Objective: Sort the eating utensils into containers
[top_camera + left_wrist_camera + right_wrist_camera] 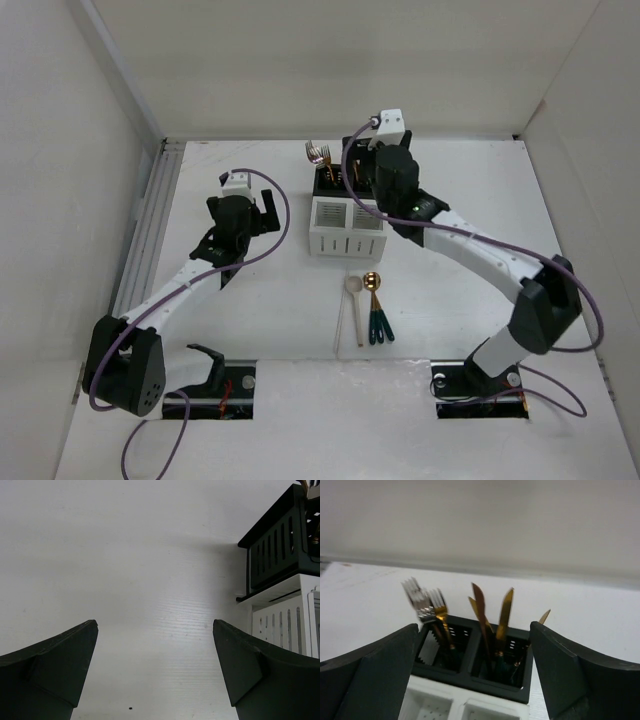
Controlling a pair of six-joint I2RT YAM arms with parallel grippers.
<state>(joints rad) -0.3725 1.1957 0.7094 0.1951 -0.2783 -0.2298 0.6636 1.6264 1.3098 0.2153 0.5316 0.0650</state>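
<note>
Right gripper point(475, 630) spread wide, empty, over black caddy point(470, 680) of forks point(427, 605) and knives point(482, 610); loose spoons point(372, 300) lie behind it toward its base, long axes fore-aft, right arm nearer

- Back caddy point(328, 184) and front caddy point(345, 232) touching, in the middle of the table point(250, 300).
- In the back caddy: forks point(427, 602) standing in the left part, knives point(492, 615) in the right part.
- Just in front of the front caddy: spoons point(371, 283) lying side by side on the table.
</note>
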